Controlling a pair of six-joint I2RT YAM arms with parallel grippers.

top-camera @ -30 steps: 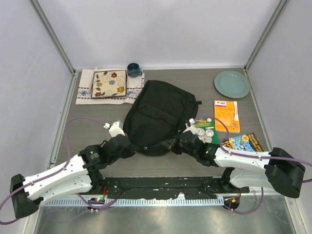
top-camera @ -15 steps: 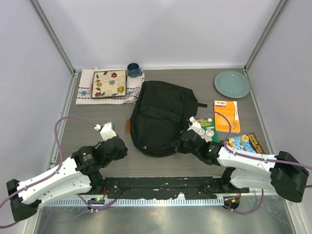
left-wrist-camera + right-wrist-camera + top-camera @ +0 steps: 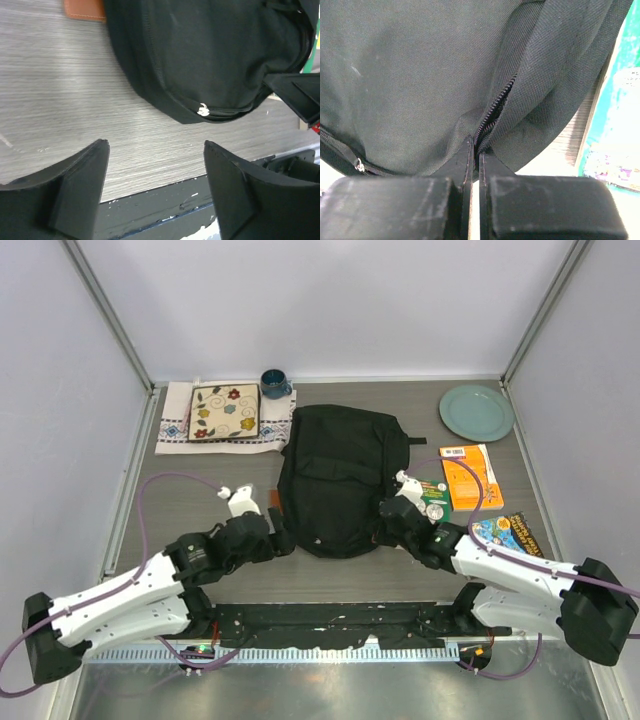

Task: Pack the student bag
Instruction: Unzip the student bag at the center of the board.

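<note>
Student bag (image 3: 340,480) lies flat just left of orange book (image 3: 465,477). Right gripper (image 3: 476,145) pinched shut on its zip seam at the book-side corner. Left gripper (image 3: 155,145) wide open, empty, far side from book. Risk: with nothing anchoring the bag, a pull drags it or the pinch slips off

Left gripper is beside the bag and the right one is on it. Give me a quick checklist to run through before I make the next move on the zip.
1. Right gripper clamped on the student bag, on the fabric at the zip seam: ok.
2. Left gripper open and empty: ok.
3. Zip pull in sight ahead of the left gripper, nothing covering it: ok.
4. Bag mouth open for packing: only a small gap shows in the zip by the right gripper, so not ok.
5. Green book free to pick up: the right arm partly hides it in the top view, so cannot tell.
</note>
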